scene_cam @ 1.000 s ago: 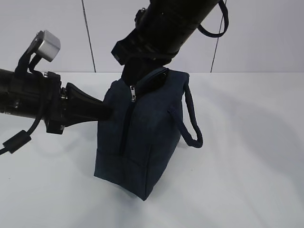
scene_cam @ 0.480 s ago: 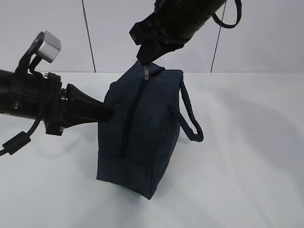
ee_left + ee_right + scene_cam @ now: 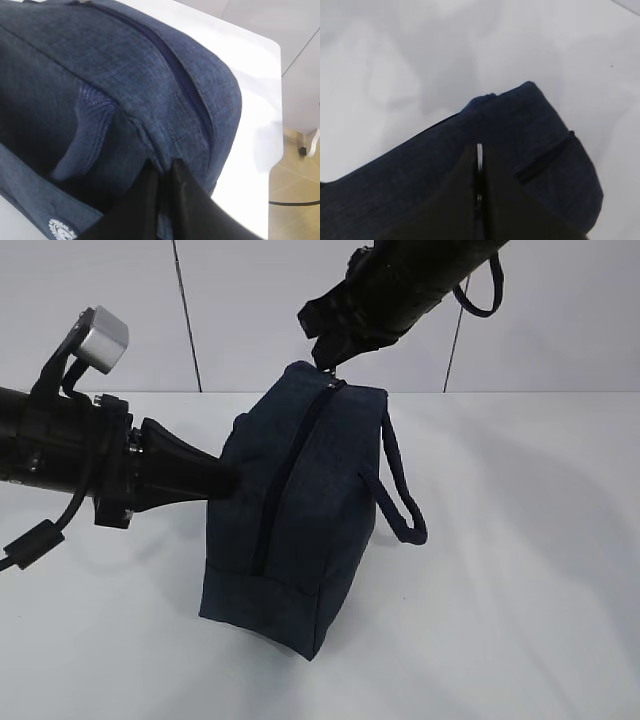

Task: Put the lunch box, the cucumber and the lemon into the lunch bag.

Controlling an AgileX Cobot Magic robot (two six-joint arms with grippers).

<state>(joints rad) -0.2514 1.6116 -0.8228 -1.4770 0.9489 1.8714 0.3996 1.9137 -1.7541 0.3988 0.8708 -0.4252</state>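
Lunch bag: the navy lunch bag stands on the white bench, one narrow end turned toward the exterior camera, its base near the front middle of the bench
Long axis of bag: runs from the near lower end up and away toward the far top corner; the zipper line follows the same axis along the top ridge and appears drawn shut along all the length in view
Handle: one strap handle hangs off the bag's right side
Left gripper: the left gripper comes in from the left, level with the upper side of the bag; its jaws are pinched together on a fold of the navy cloth just beside the zipper line
Right gripper: the right gripper sits directly above the far top corner of the bag, jaws pressed together on the silver ring pull, which stands edge-on between them
Key relation: the pull lies at the far, upper end of the zipper, right under the right arm, so that arm is the nearer one to it; the left arm braces the opposite flank
Contents: lunch box, cucumber and lemon are not visible in any view; whether they sit inside cannot be told
Judged step: closing or holding the zipper at its end stop
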